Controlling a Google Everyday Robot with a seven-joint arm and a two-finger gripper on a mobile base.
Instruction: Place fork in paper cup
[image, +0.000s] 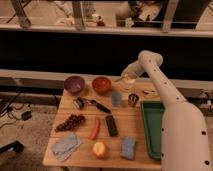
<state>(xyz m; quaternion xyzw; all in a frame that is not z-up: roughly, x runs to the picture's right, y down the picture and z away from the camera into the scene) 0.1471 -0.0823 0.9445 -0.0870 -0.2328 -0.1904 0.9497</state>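
Note:
My gripper (127, 76) is at the back of the table, right of the orange bowl, just above the pale paper cup (129, 85). It is shut on the fork (120, 79), a slim pale stick that slants out to the left of the fingers, over the cup's rim. The cup stands upright behind the blue-grey cup (116, 98) and the small dark metal cup (133, 99). The gripper partly hides the cup's mouth.
A purple bowl (74, 84) and an orange bowl (101, 84) stand at the back. A black-handled utensil (96, 104), grapes (71, 121), a red pepper (95, 128), a dark bar (111, 125), an apple (99, 149), a blue sponge (128, 147) and a cloth (66, 145) lie nearer. A green tray (155, 127) is at the right.

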